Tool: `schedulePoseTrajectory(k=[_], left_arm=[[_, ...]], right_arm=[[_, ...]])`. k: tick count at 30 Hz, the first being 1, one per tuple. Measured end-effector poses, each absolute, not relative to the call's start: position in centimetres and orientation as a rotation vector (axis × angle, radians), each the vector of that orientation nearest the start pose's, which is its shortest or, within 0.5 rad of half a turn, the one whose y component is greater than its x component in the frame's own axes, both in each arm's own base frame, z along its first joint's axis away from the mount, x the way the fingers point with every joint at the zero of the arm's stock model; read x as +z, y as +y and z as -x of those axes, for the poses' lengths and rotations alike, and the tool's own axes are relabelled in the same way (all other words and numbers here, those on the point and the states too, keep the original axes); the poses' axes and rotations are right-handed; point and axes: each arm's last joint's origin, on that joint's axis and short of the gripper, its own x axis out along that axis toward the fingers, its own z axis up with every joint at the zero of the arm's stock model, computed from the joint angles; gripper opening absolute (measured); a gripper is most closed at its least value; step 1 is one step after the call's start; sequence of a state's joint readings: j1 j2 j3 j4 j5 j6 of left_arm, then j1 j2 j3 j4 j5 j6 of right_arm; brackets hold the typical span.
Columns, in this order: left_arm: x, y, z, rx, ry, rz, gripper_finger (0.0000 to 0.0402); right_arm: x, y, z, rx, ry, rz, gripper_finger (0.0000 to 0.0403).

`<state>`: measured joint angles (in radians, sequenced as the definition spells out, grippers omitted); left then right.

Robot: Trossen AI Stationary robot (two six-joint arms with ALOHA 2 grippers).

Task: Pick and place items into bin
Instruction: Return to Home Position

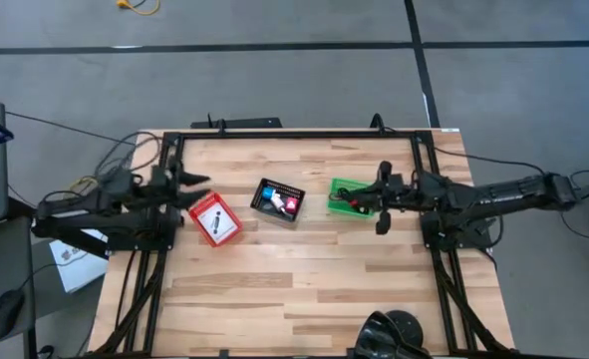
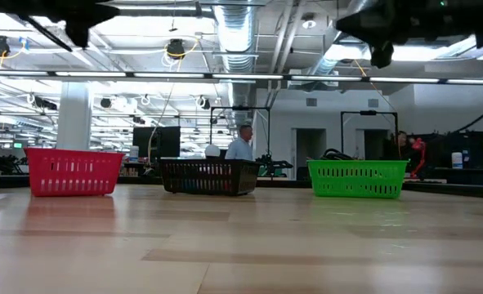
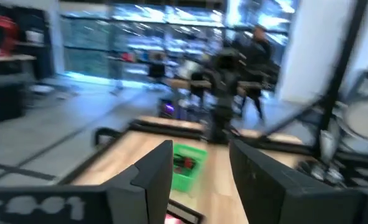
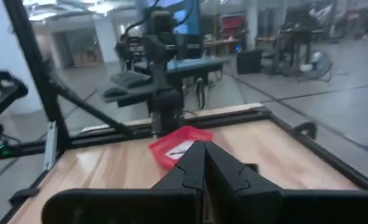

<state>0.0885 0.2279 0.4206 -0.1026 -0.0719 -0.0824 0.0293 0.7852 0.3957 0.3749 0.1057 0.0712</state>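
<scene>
A wooden counter (image 1: 304, 279) is seen from above, with three small bins set in a row across its middle. A red bin (image 1: 195, 211) is placed on the left, a black bin (image 1: 257, 199) in the centre and a green bin (image 1: 342, 183) on the right.

A white card with black mark (image 1: 215, 221) is held in the red bin. A tiny blue piece (image 1: 271, 196) and a pink-red piece (image 1: 292, 205) are seen in the black bin. A black-and-red cable (image 1: 352, 199) is held in the green bin.

The left arm (image 1: 105, 209) is stretched in from the left edge, and the left jaws are raised above the counter just beside the red bin and spread apart, with nothing between them. The right arm (image 1: 493, 194) is stretched in from the right edge. The right jaws are raised over the green bin and pressed together, with nothing between them.

A person (image 2: 241, 145) is seen in the room behind the counter.
</scene>
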Motion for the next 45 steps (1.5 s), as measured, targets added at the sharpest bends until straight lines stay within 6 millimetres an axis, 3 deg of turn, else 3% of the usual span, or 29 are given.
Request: schedulePoseTrajectory(k=[6,7,9,13,17,20,26,30,39,45], left_arm=[[29.2,0.7,-3.7,0.205,-0.22,0.065,0.0148],[29.4,0.7,-3.7,0.212,-0.221,0.065,0.0148],[28.6,0.7,-4.0,0.217,-0.156,0.073,0.0148],[26.7,1.0,-7.0,0.219,-0.11,0.079,0.0148],[25.0,1.1,-8.7,0.208,-0.243,0.076,0.0148],[22.6,1.1,-9.5,0.197,-0.268,0.083,0.0148],[19.5,1.2,-9.9,0.216,-0.236,0.109,0.0148],[18.9,1.2,-9.8,0.225,-0.241,0.097,0.0148],[16.8,1.3,-10.0,0.235,-0.028,0.169,0.0148],[16.7,1.2,-10.1,0.217,-0.014,0.173,0.0148]], right_arm=[[23.5,-0.2,-15.6,-0.101,0.014,-0.124,0.0],[23.1,-0.2,-15.1,-0.103,0.012,-0.136,0.0],[22.2,-0.2,-14.3,-0.101,-0.02,-0.151,0.0],[20.3,-0.2,-13.2,-0.1,-0.095,-0.159,0.0],[18.1,-0.1,-12.4,-0.1,-0.156,-0.194,0.0],[18.0,-0.2,-12.4,-0.108,-0.139,-0.223,0.0],[18.0,-0.2,-12.4,-0.111,-0.141,-0.215,0.0],[17.8,-0.2,-12.4,-0.111,-0.121,-0.211,0.0],[16.4,-0.2,-12.5,-0.121,0.03,-0.2,0.0],[15.6,-0.2,-12.4,-0.129,0.115,-0.193,0.0]])
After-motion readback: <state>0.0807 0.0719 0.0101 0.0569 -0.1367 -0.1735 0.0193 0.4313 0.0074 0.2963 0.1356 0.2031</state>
